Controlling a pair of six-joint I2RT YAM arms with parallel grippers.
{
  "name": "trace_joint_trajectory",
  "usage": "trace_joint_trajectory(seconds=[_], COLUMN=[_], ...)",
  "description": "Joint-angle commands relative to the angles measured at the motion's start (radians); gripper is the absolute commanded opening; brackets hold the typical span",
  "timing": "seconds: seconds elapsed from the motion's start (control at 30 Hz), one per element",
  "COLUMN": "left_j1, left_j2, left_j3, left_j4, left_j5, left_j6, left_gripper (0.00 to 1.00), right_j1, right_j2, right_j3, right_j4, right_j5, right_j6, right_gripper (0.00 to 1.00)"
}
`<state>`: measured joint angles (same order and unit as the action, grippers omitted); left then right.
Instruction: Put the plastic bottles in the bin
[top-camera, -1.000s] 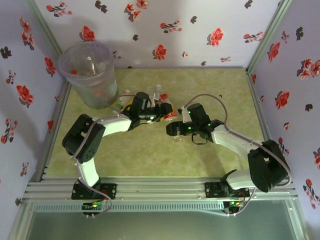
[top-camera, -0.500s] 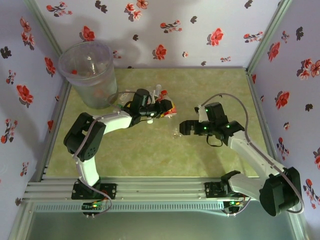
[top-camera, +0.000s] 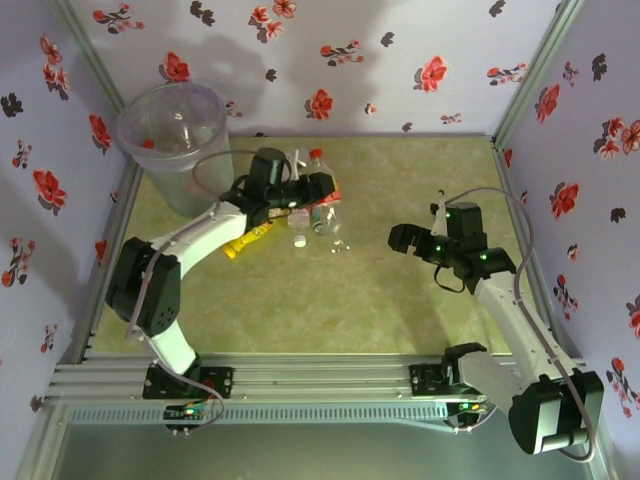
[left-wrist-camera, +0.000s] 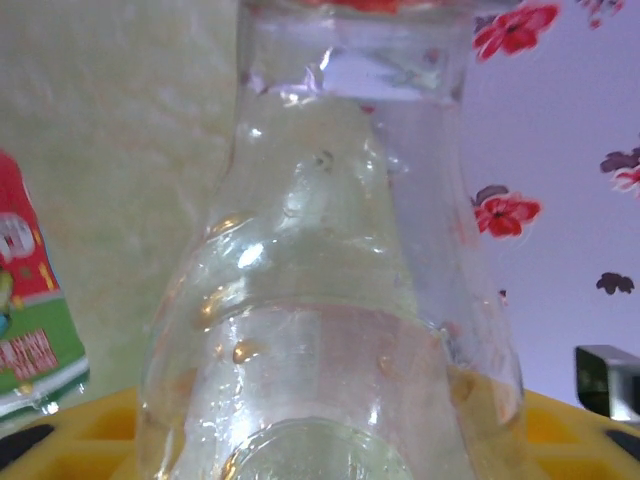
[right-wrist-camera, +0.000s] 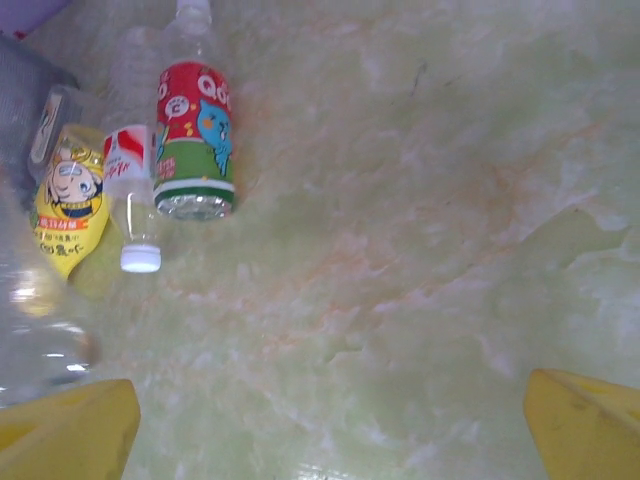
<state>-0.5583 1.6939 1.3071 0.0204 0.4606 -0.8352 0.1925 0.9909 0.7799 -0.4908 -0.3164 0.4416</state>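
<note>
Now, left gripper (top-camera: 315, 195) clamped on small clear plastic bottle (left-wrist-camera: 330, 330), right gripper (top-camera: 397, 238) spread wide above mottled green tabletop (right-wrist-camera: 450, 200)

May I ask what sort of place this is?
Probably a robot test booth: floral-papered panel walls, a framed green marbled tabletop, black-and-white left arm and right arm bolted down.

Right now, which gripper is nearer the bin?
Left. The left gripper, closed on a clear bottle, sits a short way right of the bin; the right gripper hangs open much farther right.
</note>
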Motion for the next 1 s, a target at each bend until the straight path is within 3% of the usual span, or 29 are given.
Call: trace_joint_trajectory(seconds=[0.0, 0.4, 0.63, 0.77, 0.97], left_j1=[0.045, 0.211, 0.404, 0.532, 0.649], left_j2=[-0.052, -0.146, -0.157, -0.165, -0.228], left_j3=[0.106, 0.501, 0.649, 0.683, 0.558], left_j4=[-0.157, -0.556, -0.654, -0.621, -0.393], left_j5=[-0.014, -0.064, -0.104, -0.157, -0.381], left_j6=[0.134, 0.39, 0.439, 0.447, 0.443], left_gripper=[0.12, 0.01, 0.0, 0.0, 0.0], right_j1=[-0.009, -0.008, -0.007, -0.005, -0.002], right_j2=[0.015, 0.152, 0.195, 0.207, 0.201], right_j3=[-0.012, -0.012, -0.005, 0.009, -0.002], right_j4=[0.094, 0.198, 0.203, 0.189, 0.186], right_j5=[0.022, 0.015, -0.002, -0.004, 0.002], right_j6=[0.059, 0.086, 0.07, 0.054, 0.041], right_gripper=[0.99, 0.99, 0.99, 0.99, 0.99])
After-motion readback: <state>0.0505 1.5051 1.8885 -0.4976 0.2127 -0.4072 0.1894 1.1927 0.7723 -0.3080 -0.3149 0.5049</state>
